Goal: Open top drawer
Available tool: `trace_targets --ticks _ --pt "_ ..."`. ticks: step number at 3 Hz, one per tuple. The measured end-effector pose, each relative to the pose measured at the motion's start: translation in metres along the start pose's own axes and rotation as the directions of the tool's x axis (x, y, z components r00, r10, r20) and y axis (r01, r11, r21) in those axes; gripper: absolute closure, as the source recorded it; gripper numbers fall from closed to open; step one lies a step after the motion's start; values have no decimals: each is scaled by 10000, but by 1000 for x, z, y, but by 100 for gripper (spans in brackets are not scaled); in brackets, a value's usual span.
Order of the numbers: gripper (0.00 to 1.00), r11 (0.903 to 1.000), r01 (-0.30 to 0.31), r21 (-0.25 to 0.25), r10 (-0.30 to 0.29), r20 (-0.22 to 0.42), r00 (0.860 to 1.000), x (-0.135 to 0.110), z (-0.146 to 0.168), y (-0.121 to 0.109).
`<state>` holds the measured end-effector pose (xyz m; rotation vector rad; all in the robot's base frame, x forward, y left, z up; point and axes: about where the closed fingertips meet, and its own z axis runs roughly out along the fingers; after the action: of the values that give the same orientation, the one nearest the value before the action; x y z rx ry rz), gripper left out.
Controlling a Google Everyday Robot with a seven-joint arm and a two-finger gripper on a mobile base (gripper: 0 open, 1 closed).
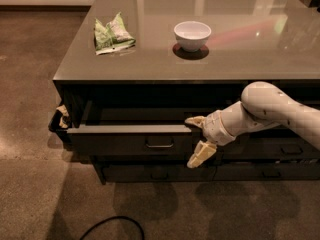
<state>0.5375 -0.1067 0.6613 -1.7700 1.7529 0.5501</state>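
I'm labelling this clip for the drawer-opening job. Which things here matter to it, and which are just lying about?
Job: top drawer, partly pulled out; its bar pull; gripper, open, at the drawer front's right end.
Lying about: green packet and white bowl on the tabletop; black cable on the floor.

The top drawer (125, 143) is seen in dark grey-black, its bar pull (160, 144) equally dark. The desk top (240, 59) is shown in glossy grey-brown, streaked with pale and pinkish reflections. Near its left edge a crumpled green-and-white packet (112, 34) is seen; nearer the middle, a plain white bowl (192, 35). Below the front edge the gripper (196, 139) is seen, cream fingers spread, on a white arm (265, 109). The carpet (30, 84) is mottled brown, the cable (115, 224) black.
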Motion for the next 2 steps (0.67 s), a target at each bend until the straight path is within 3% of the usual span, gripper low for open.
trace_targets --ticks 2 --pt "64 9991 -363 -230 354 -381 9986 5 4 -4"
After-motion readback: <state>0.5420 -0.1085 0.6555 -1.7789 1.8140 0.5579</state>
